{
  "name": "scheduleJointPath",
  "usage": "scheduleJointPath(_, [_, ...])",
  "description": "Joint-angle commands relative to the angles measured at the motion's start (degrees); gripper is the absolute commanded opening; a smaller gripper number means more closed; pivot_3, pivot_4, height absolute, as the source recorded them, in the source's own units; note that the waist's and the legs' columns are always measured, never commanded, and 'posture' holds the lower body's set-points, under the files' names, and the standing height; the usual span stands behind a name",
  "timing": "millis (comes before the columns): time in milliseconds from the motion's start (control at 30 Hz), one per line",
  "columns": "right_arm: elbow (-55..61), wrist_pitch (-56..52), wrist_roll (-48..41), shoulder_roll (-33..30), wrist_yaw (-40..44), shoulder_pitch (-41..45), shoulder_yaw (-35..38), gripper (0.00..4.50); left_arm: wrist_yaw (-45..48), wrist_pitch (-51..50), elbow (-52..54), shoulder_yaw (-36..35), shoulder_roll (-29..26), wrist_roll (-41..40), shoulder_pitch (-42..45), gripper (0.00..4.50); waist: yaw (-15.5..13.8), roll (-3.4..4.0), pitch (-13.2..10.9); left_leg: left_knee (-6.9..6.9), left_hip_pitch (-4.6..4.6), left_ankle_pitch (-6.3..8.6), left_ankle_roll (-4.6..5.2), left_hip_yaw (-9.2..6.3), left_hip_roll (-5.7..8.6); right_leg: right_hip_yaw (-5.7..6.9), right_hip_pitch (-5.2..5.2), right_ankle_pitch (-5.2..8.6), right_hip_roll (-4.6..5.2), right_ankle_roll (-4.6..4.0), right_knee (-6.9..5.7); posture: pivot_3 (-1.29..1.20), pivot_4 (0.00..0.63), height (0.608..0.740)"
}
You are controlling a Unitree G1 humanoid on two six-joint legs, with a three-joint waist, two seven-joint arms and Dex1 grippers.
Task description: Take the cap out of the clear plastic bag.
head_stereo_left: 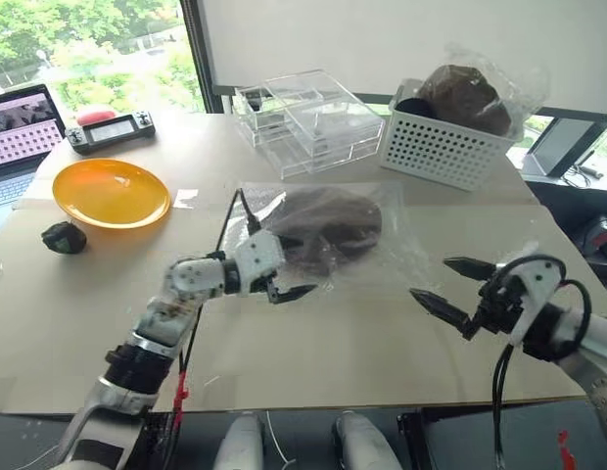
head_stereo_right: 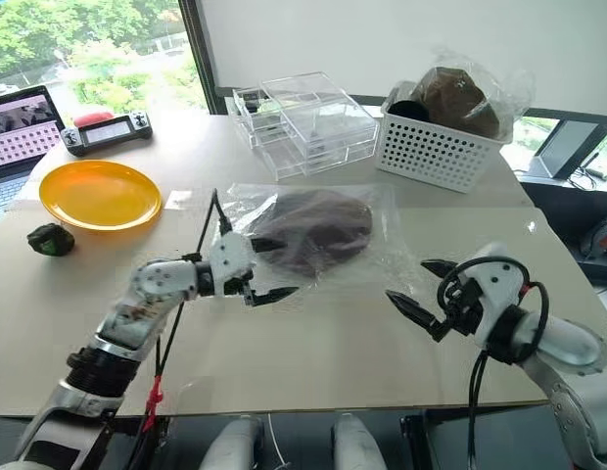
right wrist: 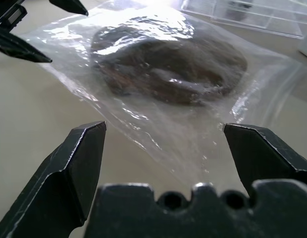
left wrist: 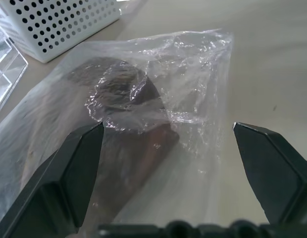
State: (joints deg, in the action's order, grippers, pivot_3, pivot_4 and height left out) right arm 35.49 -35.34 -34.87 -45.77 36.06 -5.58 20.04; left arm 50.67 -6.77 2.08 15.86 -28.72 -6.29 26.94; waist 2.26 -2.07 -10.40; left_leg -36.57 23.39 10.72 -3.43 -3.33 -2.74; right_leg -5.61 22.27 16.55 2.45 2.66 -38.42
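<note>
The cap sits inside the clear plastic bag mid-desk, with the left gripper and right gripper gaping wide at its 2 sides, holding nothing.

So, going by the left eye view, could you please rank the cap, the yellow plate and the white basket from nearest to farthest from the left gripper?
1. Cap, just beyond the left gripper, inside the bag.
2. Yellow plate, far left.
3. White basket, far right.
</note>
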Motion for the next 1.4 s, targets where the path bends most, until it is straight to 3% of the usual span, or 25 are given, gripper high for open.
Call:
scheduleJointPath(33, [2.0, 2.0, 2.1, 0.9, -0.9, -2.8, 2.5, 4.50, -0.8, 2.6, 1.2, 2.3, 1.6, 2.8, -0.1, 4.46, 0.0, 0.01, 0.0, 0.00, -0.01, 0.00, 0.00, 0.00, 0.00, 0.00, 0.00, 0.01, 0.00, 0.01, 0.00, 0.00, 0.150, 0.735])
scheduleJointPath(133, [2.6, 2.8, 2.9, 1.8, -0.5, -5.6, 3.5, 4.50, -1.0, 2.7, 0.8, 3.3, 2.9, 3.9, 0.1, 4.46, -0.2, 0.01, 0.0, 0.00, 0.02, 0.00, 0.00, -0.01, 0.01, 0.01, -0.02, 0.06, 0.00, 0.09, 0.02, 0.00, 0.150, 0.735])
scheduleJointPath(400, [6.0, 2.1, 2.2, 3.5, -1.8, -8.1, 6.0, 4.50, -8.0, 6.1, -11.9, 10.8, 7.2, 18.5, 5.2, 4.46, 0.0, 0.02, 0.0, 0.00, -0.02, 0.00, 0.00, 0.00, 0.03, -0.01, -0.06, 0.07, 0.01, 0.17, 0.06, 0.00, 0.150, 0.735])
scheduleJointPath(533, [8.9, 1.0, 1.2, 4.3, -3.1, -9.7, 7.6, 4.50, -11.6, 2.5, -15.1, 12.4, 10.4, 23.1, 6.7, 4.46, -0.7, 0.11, 0.2, 0.00, -0.03, 0.00, 0.00, -0.02, 0.05, 0.00, -0.15, 0.05, 0.01, 0.23, 0.21, 0.00, 0.150, 0.735])
scheduleJointPath(633, [10.0, 0.5, 1.0, 4.9, -3.9, -10.8, 8.5, 4.50, -10.2, -3.0, -13.5, 12.9, 9.7, 25.3, 6.8, 4.46, -1.1, 0.10, 0.3, 0.00, -0.04, 0.00, 0.00, -0.02, 0.04, 0.00, -0.20, 0.03, 0.01, 0.26, 0.28, 0.00, 0.150, 0.735])
scheduleJointPath(700, [10.6, 0.5, 1.2, 5.1, -4.2, -11.8, 9.1, 4.50, -3.1, -8.6, -10.5, 16.1, 5.2, 28.2, 6.1, 4.46, -1.1, 0.04, 0.4, 0.00, -0.08, 0.00, 0.00, -0.01, 0.04, 0.00, -0.22, 0.03, 0.01, 0.27, 0.28, 0.00, 0.150, 0.735])
scheduleJointPath(767, [11.2, 0.4, 1.0, 5.5, -4.7, -12.5, 9.6, 4.50, 2.0, -12.2, -7.5, 16.8, 2.9, 25.9, 4.5, 4.46, -0.1, 0.09, 0.8, 0.03, -0.14, 0.00, 0.00, 0.00, -0.01, -0.03, -0.22, 0.04, -0.05, 0.25, 0.28, 0.00, 0.150, 0.735])
scheduleJointPath(900, [12.0, 0.1, 0.9, 6.0, -5.1, -13.4, 10.2, 4.50, 6.3, -19.1, -2.7, 15.4, 4.8, 18.4, 2.0, 4.46, 1.2, 0.28, 1.0, 0.51, -0.65, 0.01, -0.01, 0.16, -0.02, -0.18, -0.84, 0.20, -0.04, 0.14, 0.39, 0.00, 0.150, 0.735])
scheduleJointPath(1000, [12.5, -0.3, 0.5, 5.9, -5.4, -13.6, 10.9, 4.50, -1.4, -27.5, -3.2, 10.2, 18.2, 12.4, 3.8, 4.46, 0.3, 0.64, 1.2, 0.66, -1.18, 0.02, -0.01, 0.11, -0.02, -0.12, -1.16, 0.40, -0.02, 0.10, 0.52, 0.00, 0.150, 0.735])
scheduleJointPath(1133, [12.5, -0.8, 0.2, 5.4, -5.8, -12.9, 11.5, 4.50, -8.7, -24.2, -6.8, 11.9, 24.8, 16.2, 5.9, 4.46, -1.1, 0.66, 1.2, 0.41, -0.65, 0.01, 0.01, -0.05, 0.23, -0.25, -1.00, 0.53, 0.02, 0.34, 0.59, 0.00, 0.150, 0.735])
scheduleJointPath(1400, [12.6, -1.4, -0.7, 4.8, -6.5, -12.0, 12.4, 4.50, -17.6, -4.3, -17.4, 22.3, 25.0, 26.9, 9.6, 4.46, -1.6, 0.56, 1.2, 0.33, -0.30, 0.02, 0.02, -0.09, 0.29, -0.31, -0.91, 0.48, 0.03, 0.43, 0.81, 0.00, 0.150, 0.735])
